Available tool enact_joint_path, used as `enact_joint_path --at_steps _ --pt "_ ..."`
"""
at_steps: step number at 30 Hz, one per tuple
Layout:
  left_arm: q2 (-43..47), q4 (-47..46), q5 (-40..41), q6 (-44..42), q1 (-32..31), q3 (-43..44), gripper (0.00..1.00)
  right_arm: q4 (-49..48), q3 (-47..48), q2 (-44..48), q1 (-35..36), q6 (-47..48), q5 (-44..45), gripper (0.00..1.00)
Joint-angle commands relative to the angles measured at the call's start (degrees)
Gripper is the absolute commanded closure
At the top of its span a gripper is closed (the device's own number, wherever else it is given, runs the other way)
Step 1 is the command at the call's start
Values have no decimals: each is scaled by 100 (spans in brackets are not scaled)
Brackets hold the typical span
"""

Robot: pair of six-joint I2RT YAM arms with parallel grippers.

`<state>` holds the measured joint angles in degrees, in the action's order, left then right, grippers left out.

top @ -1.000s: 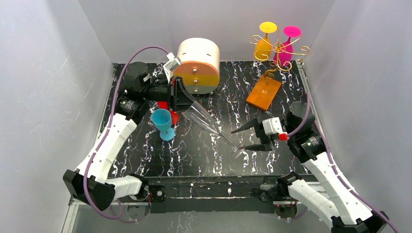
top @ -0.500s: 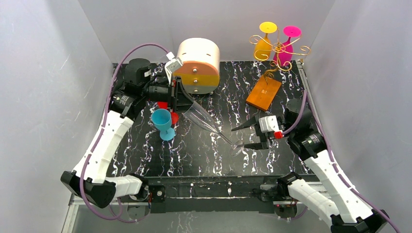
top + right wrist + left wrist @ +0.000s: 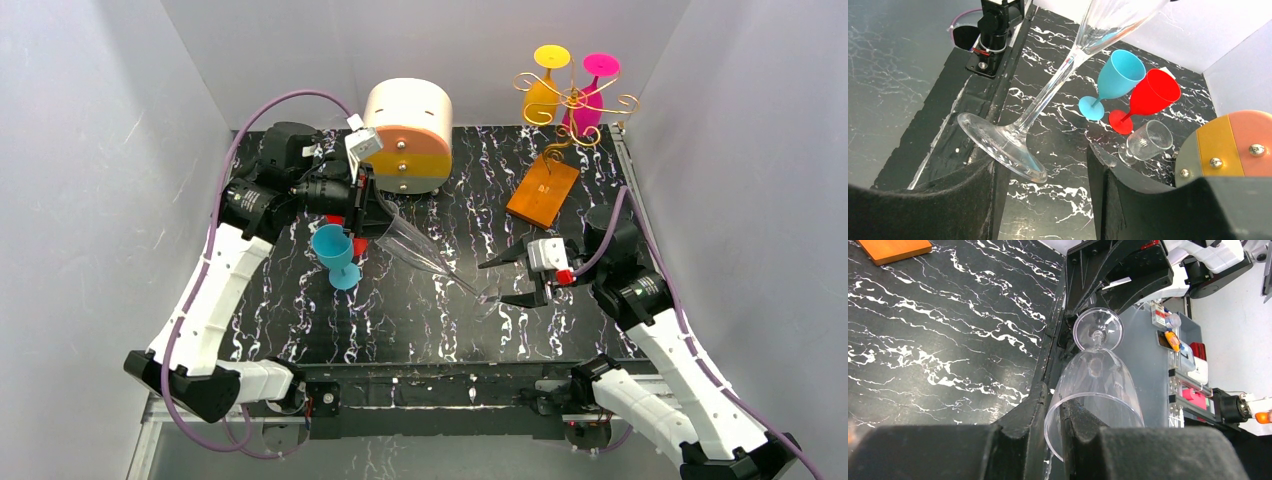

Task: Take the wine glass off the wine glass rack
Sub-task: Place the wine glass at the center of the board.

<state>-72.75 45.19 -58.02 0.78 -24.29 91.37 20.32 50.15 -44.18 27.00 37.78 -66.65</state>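
We see the left gripper pinching the rim of the clear wine glass, one finger inside the bowl and one outside. The glass slants in the air above the marbled table, well clear of the wine glass rack. Its bowl is toward the left arm and its stem runs down toward the right arm. The right gripper has its fingers spread wide, and the glass's round foot sits between them (close against one finger, though we cannot tell whether it touches). The rack stands at the back right corner on its orange-brown base, with a yellow glass and a pink glass hanging upside down from its scrolls. Just beneath the slanting bowl, near the left gripper, a blue glass, a red glass and a small clear glass stand in a cluster. Behind them sits the round cream-and-orange drawer box.
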Motion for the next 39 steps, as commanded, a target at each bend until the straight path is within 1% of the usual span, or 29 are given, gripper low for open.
enact_joint_path --at_steps 1,10,16,22,24,26,29,31,34,39 --pt "177 -24 -85 -39 -23 123 100 90 173 120 -20 109 15 37" --pt "285 -463 -166 410 -23 167 100 171 1 195 -12 118 73 36" --pt "329 -386 244 424 -23 179 100 240 -62 295 -20 72 309 36" --pt "332 -366 381 424 -23 252 100 341 -117 422 -13 -3 599 36" --pt "340 -338 541 428 -23 273 100 365 -149 466 -20 -69 746 35" --pt "311 -115 923 311 -23 336 100 392 -182 525 -20 -133 880 35" --pt "239 217 1480 141 -23 336 100 187 -277 650 -19 -501 1229 34" --pt "249 222 1801 168 -23 202 100 17 -322 784 -15 -782 1488 33" --pt "332 102 2048 231 -23 -76 100 -231 -401 987 -18 -1166 1816 30" --pt "311 79 2711 317 -23 -362 100 -1135 -570 1230 -20 -2330 2257 24"
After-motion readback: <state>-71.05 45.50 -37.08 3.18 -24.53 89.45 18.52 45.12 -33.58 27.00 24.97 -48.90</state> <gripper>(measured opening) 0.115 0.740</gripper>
